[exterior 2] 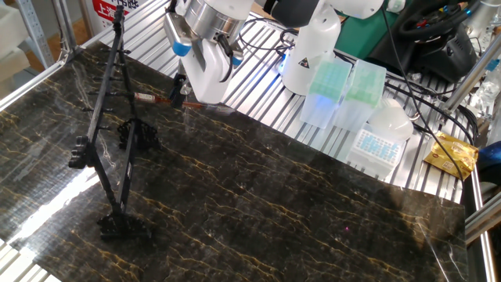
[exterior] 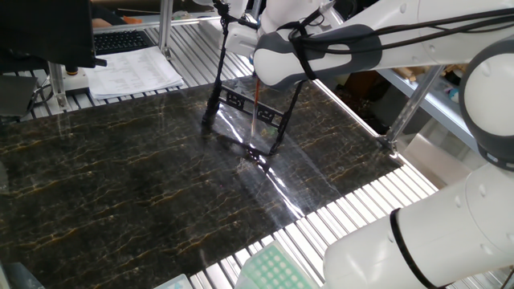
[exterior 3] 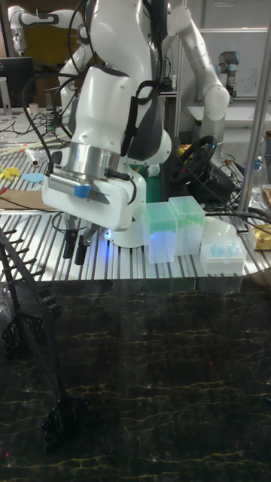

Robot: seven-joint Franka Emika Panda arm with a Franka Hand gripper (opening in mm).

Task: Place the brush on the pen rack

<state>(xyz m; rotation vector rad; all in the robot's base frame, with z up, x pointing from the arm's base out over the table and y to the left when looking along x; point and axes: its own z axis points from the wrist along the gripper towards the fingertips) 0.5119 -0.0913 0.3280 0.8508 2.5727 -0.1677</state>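
Note:
The brush (exterior 2: pixel 153 99) is a thin reddish-brown stick held level above the table's far edge. One end points at the pen rack (exterior 2: pixel 108 133), a black rod frame standing at the left. My gripper (exterior 2: pixel 182 88) is shut near the brush's middle. In one fixed view the brush (exterior: pixel 255 104) shows as a thin red line in front of the rack's slotted cross panel (exterior: pixel 268 117), and the arm hides the gripper. In the tall fixed view the dark fingers (exterior 3: pixel 80 247) hang close together above the ribbed bench, right of the rack (exterior 3: pixel 34 331). The brush is too thin to make out there.
Green and clear tip boxes (exterior 2: pixel 344 90) and the arm's base stand on the ribbed bench behind the marble slab (exterior 2: pixel 274 204). Papers (exterior: pixel 132 72) and a keyboard lie beyond the rack. A yellow packet (exterior 2: pixel 452 154) sits at the far right.

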